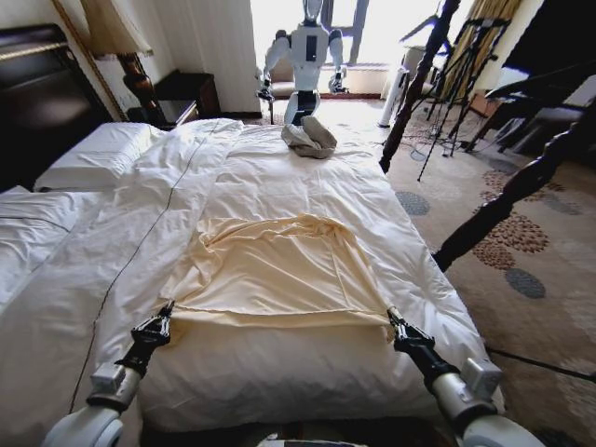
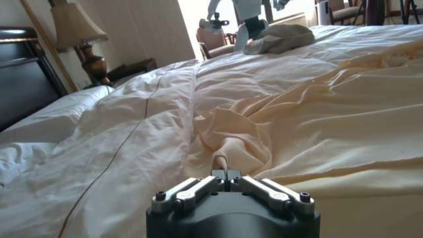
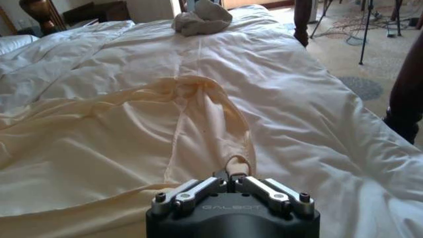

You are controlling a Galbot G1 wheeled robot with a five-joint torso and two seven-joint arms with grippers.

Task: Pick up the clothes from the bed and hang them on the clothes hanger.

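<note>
The clothes (image 1: 279,265), a pale cream-yellow top, lie spread flat on the white duvet of the bed (image 1: 307,186), with the hem towards me. My left gripper (image 1: 167,310) is at the hem's left corner, shut on a pinch of the cream fabric (image 2: 233,148). At the hem's right corner my right gripper (image 1: 391,317) is shut the same way on a fold of the top (image 3: 218,114). Both wrist views show the closed fingers, left (image 2: 225,172) and right (image 3: 233,174), with cloth bunched at their tips. The clothes hanger is out of view.
A small grey-beige cloth heap (image 1: 310,137) lies at the bed's far end, with another robot (image 1: 305,51) standing behind it. Dark twisted bed posts (image 1: 419,84) rise on the right beside patterned carpet and tripods (image 1: 466,65). Pillows (image 1: 98,154) and a lamp (image 1: 116,28) are at left.
</note>
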